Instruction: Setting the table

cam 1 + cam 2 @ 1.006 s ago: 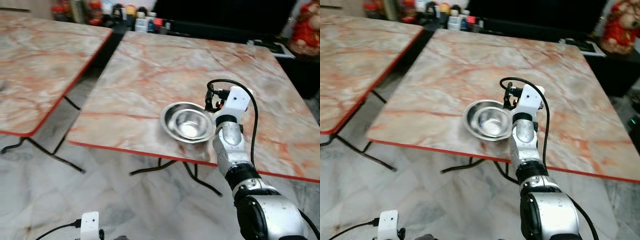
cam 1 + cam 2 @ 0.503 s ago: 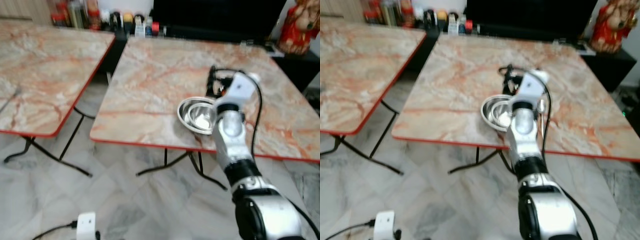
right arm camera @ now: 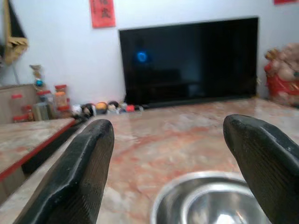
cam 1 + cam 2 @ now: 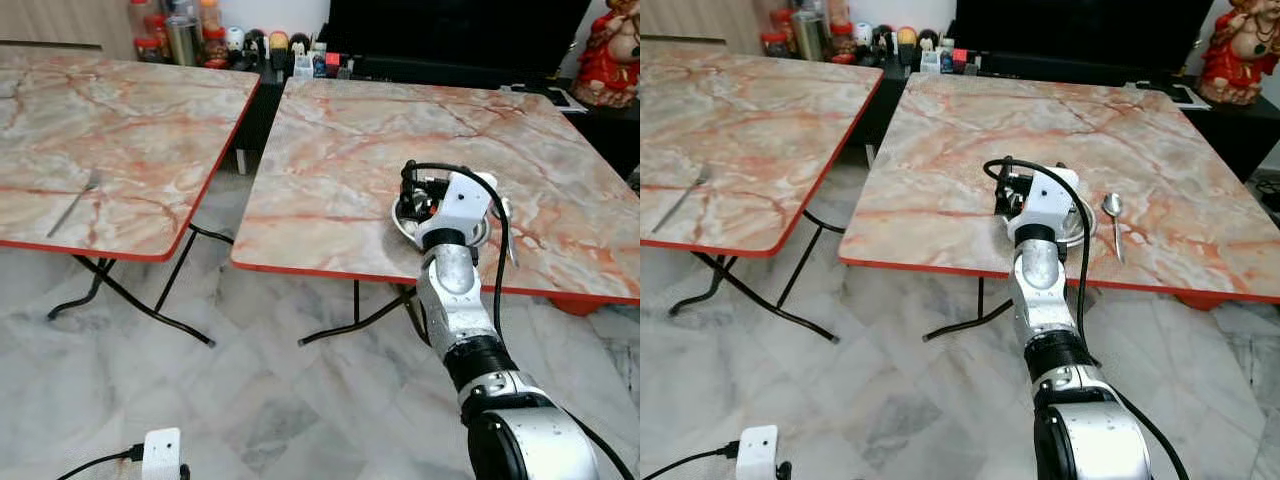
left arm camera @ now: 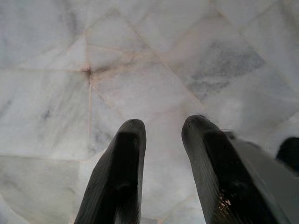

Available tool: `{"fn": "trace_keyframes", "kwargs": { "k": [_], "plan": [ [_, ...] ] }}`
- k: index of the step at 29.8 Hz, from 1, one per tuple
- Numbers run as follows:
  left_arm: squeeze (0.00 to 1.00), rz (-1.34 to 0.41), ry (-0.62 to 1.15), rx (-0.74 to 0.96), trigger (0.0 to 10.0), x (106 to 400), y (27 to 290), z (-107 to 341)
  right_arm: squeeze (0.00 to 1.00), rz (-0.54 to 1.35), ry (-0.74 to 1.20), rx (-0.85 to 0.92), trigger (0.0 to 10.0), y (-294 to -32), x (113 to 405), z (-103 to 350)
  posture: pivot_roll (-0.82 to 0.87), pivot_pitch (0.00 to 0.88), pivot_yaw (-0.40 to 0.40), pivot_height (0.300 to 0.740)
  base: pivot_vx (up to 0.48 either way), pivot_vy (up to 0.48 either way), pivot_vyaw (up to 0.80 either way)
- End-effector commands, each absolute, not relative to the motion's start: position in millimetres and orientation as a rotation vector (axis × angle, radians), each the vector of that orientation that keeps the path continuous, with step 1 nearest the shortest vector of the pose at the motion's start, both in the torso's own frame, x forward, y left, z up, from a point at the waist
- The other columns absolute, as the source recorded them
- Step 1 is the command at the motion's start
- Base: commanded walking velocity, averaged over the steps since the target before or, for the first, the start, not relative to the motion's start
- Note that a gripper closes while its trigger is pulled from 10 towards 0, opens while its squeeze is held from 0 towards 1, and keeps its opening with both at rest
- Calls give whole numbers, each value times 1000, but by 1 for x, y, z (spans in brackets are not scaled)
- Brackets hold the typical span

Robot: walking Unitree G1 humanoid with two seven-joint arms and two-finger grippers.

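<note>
While the right gripper [image 3: 170, 154] is spread wide well above the table, lift it straight up so nothing bumps the spoon [image 4: 1114, 215].

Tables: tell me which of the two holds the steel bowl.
The right table, beneath the right claw; bowl and spoon lie there. The left table bears a fork.

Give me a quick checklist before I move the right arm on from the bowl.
1. Bowl set on the table: ok, near the front edge.
2. Right gripper released: ok, fingers wide open, bowl below them, nothing held.
3. Spoon laid beside the bowl: ok, on its right.
4. Fork brought over: not ok, it lies on the other table.
5. Left gripper free: ok, open, empty, pointing at the floor.
6. Right fingers clear of the bowl rim: ok.
</note>
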State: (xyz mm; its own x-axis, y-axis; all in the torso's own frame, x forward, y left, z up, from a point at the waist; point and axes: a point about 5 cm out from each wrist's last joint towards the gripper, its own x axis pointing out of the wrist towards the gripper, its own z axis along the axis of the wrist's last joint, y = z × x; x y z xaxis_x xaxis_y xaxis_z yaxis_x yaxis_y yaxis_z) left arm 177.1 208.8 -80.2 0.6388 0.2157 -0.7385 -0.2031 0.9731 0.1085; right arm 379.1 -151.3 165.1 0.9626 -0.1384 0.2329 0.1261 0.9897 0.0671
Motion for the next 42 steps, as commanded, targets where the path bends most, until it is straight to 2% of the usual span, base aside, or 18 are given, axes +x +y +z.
{"fn": "trace_keyframes", "kwargs": {
  "k": [1, 14, 16, 23, 25, 31, 32, 38, 42],
  "plan": [
    [0, 251, 871, 8, 10000, 171, 209, -83, 0, -135, -171, 43, 10000, -153, 377, 150, 101, 83, -42, 715, 0, 352, 0],
    [0, 258, 873, 3, 10000, 169, 209, -84, 0, -110, 23, -57, 10000, -166, 357, 95, 92, 97, -48, 715, 0, 359, 0],
    [0, 258, 875, 0, 10000, 169, 209, -84, 0, -96, 153, -87, 10000, -171, 343, 66, 98, 97, -51, 715, 0, 362, 0],
    [0, 261, 873, -1, 10000, 168, 209, -85, 0, -80, 363, -58, 10000, -179, 316, 23, 100, 98, -53, 715, 0, 363, 0],
    [0, 261, 876, 1, 10000, 167, 210, -85, 0, -68, 484, -65, 10000, -183, 297, 1, 95, 97, -48, 715, 0, 366, 0],
    [0, 258, 879, 5, 10000, 167, 210, -85, 0, -42, 639, -117, 10000, -186, 272, -26, 101, 93, -44, 715, 0, 366, 0],
    [0, 257, 879, 6, 10000, 167, 210, -85, 0, -41, 708, -117, 10000, -187, 258, -38, 107, 88, -43, 715, 0, 368, 0],
    [0, 253, 880, 15, 10000, 168, 212, -84, 0, -14, 827, -100, 10000, -184, 231, -58, 113, 75, -34, 715, 0, 367, 0],
    [0, 250, 881, 22, 10000, 168, 213, -84, 0, 3, 835, -71, 10000, -179, 227, -61, 110, 73, -32, 715, 0, 368, 0]
  ]
}}
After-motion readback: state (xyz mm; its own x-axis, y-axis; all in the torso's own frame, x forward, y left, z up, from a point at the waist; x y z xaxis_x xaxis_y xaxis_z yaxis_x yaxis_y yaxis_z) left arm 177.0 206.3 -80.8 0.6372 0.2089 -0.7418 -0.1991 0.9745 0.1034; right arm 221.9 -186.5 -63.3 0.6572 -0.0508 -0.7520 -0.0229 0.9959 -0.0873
